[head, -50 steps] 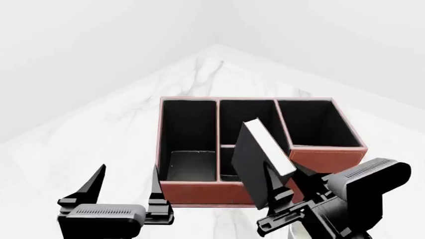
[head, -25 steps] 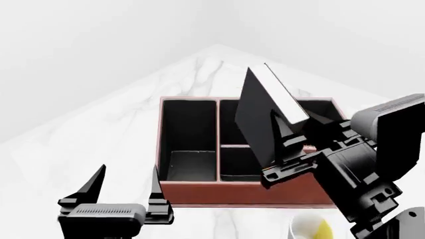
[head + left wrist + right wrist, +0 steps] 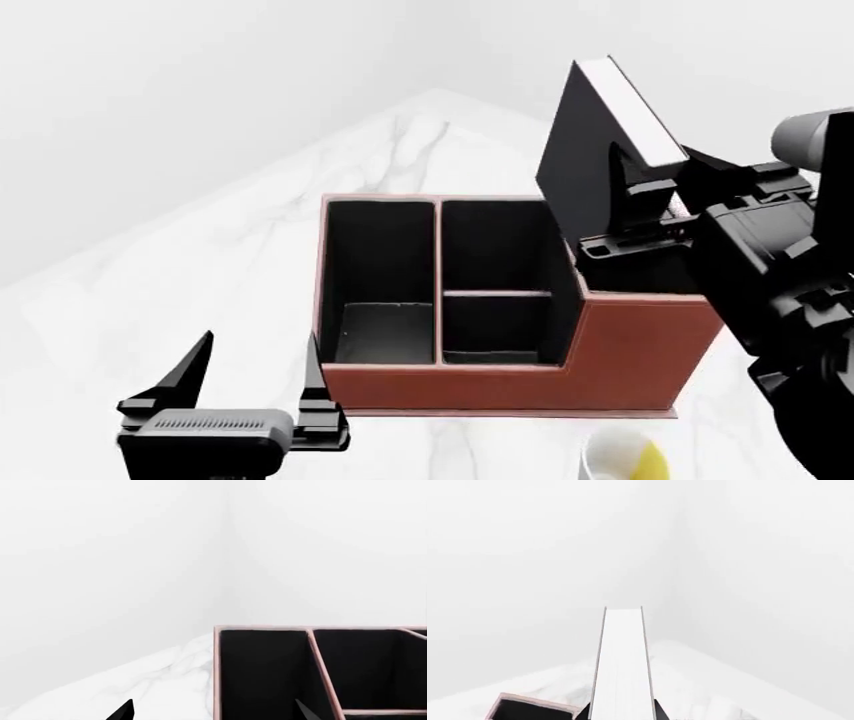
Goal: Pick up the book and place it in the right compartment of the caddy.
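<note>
A: Where is the book point(image 3: 597, 150)?
B: Upper right of the head view, tilted, clamped in the right gripper point(image 3: 646, 200) above the caddy's point(image 3: 454, 385) right compartment point(image 3: 641, 325).
A: And the left gripper point(image 3: 254, 375)?
B: Lower left, fingers apart, holding nothing.

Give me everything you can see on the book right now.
The book is a thick black hardcover with white page edges, closed. The right claw grips it from below, its fingers on both covers, holding it tilted in the air above the caddy's tall right compartment, touching nothing else. In the right wrist view the page block runs as a white strip between dark covers.
</note>
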### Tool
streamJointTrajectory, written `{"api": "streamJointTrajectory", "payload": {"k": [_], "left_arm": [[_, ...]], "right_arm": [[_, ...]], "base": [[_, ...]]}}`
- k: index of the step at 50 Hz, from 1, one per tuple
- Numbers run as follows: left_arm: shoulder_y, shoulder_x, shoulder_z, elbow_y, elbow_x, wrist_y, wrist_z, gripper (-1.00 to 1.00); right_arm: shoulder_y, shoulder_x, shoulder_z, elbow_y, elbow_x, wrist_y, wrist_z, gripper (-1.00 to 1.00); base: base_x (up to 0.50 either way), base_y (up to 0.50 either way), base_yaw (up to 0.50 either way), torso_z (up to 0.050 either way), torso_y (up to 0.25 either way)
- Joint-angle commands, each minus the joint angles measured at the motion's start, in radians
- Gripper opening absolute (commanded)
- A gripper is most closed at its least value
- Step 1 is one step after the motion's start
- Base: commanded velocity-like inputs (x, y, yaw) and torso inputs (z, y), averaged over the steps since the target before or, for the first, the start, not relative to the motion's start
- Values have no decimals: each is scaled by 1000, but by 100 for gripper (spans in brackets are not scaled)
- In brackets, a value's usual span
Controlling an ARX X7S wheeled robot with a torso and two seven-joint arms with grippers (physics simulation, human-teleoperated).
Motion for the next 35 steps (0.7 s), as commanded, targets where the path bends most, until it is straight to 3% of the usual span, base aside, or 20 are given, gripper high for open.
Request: {"api": "streamJointTrajectory", "payload": {"k": [1,35], "left_arm": [[2,-4,-1,5,-6,1,-3,100],[-4,-8,10,-2,-3,3,-14,100]], "right_arm": [[33,16,15,78,-108,11,-40,-100],[-7,29,-16,182,-207,-7,-106,-100]], "base": [[0,0,0,0,0],[0,0,0,0,2]]}}
